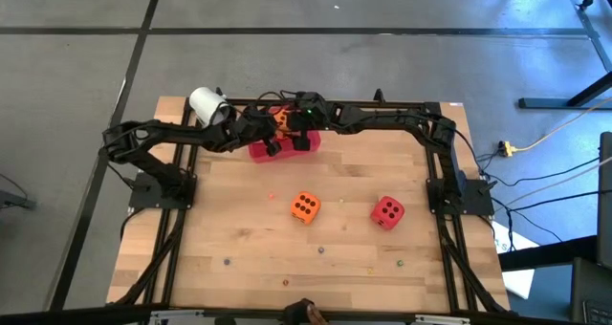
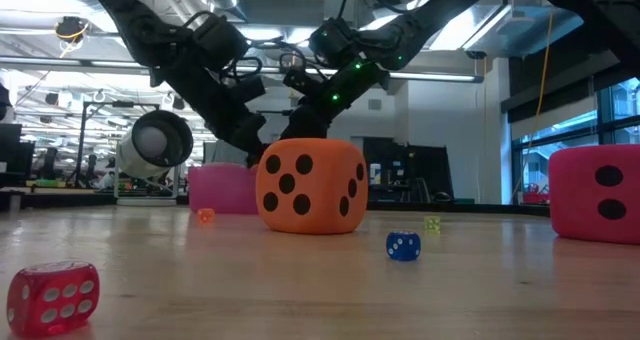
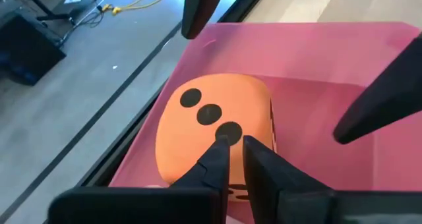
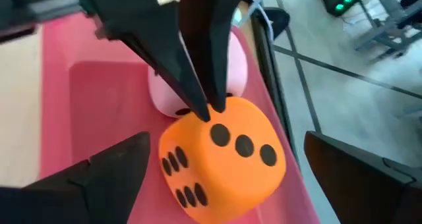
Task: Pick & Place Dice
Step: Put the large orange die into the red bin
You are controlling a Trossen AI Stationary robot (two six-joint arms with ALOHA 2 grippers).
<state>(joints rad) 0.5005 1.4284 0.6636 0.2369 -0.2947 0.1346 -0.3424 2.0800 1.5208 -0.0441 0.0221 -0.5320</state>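
Note:
An orange die [image 3: 211, 132] lies in the pink-red tray [image 3: 316, 49] at the table's far edge, its three-pip face up, next to a pale pink die [image 4: 234, 69]. My left gripper [image 3: 235, 148] is shut, with its tips on that orange die. My right gripper [image 4: 227, 141] stands open, one finger on either side of the same die, apart from it. A second orange die [image 1: 305, 207] and a red die [image 1: 387, 211] rest on the bare table nearer the front. My left gripper touches the orange die's three-pip face [image 4: 221, 122] with its shut fingertips [image 4: 210, 109], close to the end pip near that face's edge. The fingers slant down from the table's left side. The die sits in the tray; whether they nip its soft surface I cannot tell.
A white cylinder [image 1: 206, 103] stands at the table's far left corner. Small coloured beads and tiny dice [image 2: 403, 245] are scattered over the near half of the table. A black frame [image 1: 449, 172] runs along the table's sides. Both arms crowd over the tray.

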